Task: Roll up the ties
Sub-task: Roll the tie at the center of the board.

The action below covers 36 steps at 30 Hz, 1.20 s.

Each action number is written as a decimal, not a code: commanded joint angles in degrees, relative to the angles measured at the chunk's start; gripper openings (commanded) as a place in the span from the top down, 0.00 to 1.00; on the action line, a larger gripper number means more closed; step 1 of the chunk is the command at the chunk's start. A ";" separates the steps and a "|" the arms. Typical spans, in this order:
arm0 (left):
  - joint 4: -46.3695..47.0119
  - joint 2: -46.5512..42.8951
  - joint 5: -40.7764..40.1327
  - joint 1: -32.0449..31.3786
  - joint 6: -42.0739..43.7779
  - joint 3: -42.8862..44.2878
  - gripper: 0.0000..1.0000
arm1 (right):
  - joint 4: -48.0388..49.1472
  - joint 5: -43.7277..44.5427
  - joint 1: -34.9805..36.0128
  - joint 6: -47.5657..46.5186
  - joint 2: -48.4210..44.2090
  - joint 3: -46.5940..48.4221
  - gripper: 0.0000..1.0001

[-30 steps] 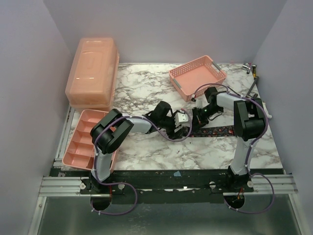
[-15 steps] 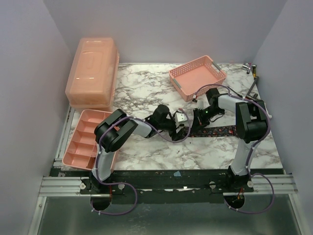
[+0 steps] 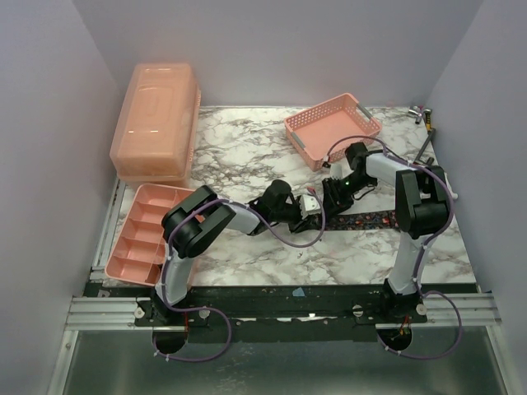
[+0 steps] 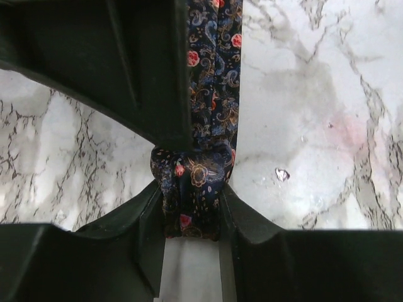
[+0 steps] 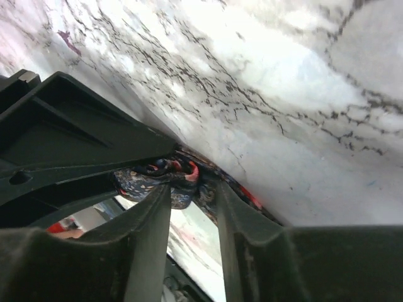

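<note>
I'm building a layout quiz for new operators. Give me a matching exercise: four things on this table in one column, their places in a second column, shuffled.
Things:
1. lidded peach box
2. pink mesh basket
3. divided pink tray
4. patterned tie

Places:
A. near left edge
B. far side, right of centre
C. far left
D. centre, strip running right

Pairs: 1-C, 2-B, 3-A, 4-D

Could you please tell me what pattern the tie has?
The tie is dark navy with red-orange paisley florals; clearest in the left wrist view.
</note>
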 commanded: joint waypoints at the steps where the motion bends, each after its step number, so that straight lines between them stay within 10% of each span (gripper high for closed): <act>1: -18.93 -2.26 -5.76 -0.34 7.89 -2.02 0.84 | -5.10 0.51 -0.42 -0.96 -2.60 3.46 0.58; 11: -27.40 -1.82 -8.01 -0.89 7.99 3.47 0.75 | -4.55 -10.74 2.17 2.99 -2.10 -0.20 0.44; 22: -27.20 -2.35 -5.44 -0.84 9.12 2.68 0.66 | -1.64 3.15 1.80 3.92 1.52 0.79 0.99; 28: -25.41 -1.36 -3.24 -0.59 10.09 3.26 0.65 | -3.91 -0.33 -0.29 1.83 4.61 2.05 0.99; 32: -26.92 -0.48 -2.82 -0.61 10.27 4.57 0.73 | -3.81 -4.39 -0.42 1.57 2.75 2.96 0.61; 36: -27.43 -0.44 -2.83 -0.57 10.47 4.02 0.74 | -1.47 -4.19 -0.42 4.03 1.52 2.88 0.45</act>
